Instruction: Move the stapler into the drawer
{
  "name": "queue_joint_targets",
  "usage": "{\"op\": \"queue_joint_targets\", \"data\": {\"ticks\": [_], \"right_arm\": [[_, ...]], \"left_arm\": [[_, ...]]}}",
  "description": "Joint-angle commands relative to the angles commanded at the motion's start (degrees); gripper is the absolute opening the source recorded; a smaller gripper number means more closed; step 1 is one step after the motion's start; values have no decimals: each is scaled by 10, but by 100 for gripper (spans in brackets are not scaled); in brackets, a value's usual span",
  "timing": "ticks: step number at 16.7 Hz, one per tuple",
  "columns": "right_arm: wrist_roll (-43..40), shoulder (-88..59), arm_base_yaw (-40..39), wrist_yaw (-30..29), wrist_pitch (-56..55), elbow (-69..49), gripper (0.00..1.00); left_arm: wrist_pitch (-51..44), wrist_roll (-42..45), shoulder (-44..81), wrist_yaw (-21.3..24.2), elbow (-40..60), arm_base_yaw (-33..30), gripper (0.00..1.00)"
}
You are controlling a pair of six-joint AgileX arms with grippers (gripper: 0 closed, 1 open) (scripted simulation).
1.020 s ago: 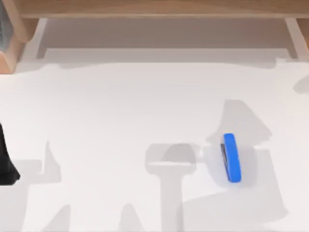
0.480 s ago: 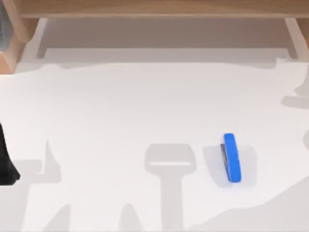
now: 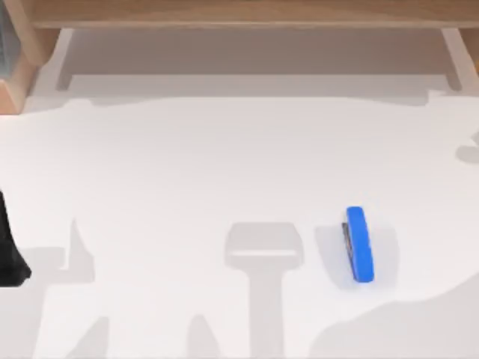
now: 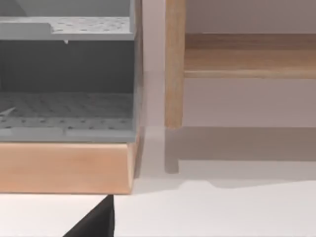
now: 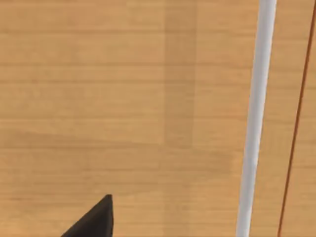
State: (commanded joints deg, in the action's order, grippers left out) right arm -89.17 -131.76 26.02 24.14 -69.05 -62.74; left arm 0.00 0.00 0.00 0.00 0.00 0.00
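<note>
The small narrow bright-blue stapler (image 3: 358, 244) with rounded ends lies on the white tabletop (image 3: 187, 172), right of centre and toward the near edge in the top view, resting on its side so that the dark grey metal underside faces the table's left. Its long axis runs roughly from near to far, tipped slightly. Nothing touches it, and it sits well apart from the light wooden cabinet (image 3: 239, 13) along the far edge, whose shadow falls on the white surface. At the left edge a dark part of the left arm (image 3: 9, 254) shows, and its wrist view looks at a grey shelf unit (image 4: 66, 74) set on a wooden base. The right wrist view faces a wooden panel (image 5: 123, 98) crossed by a white bar (image 5: 254, 118). Whether either pair of jaws is released or clenched I cannot tell. The step in hand seems to be opening the drawer; the right arm is probably the nearer one. A good grasp of the stapler would come from above, jaws spanning the narrow width at mid-length, seated low so the rounded body cannot roll out.
</note>
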Motion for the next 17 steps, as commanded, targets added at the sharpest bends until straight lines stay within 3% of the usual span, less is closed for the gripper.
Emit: {"op": "queue_joint_targets", "data": {"ticks": [12, 17], "right_arm": [[-1, -31, -11, -13, 35, -68, 100], [-1, -31, -11, -13, 35, -68, 62]], "left_arm": [[0, 0, 0, 0, 0, 0, 100], [0, 0, 0, 0, 0, 0, 100]]}}
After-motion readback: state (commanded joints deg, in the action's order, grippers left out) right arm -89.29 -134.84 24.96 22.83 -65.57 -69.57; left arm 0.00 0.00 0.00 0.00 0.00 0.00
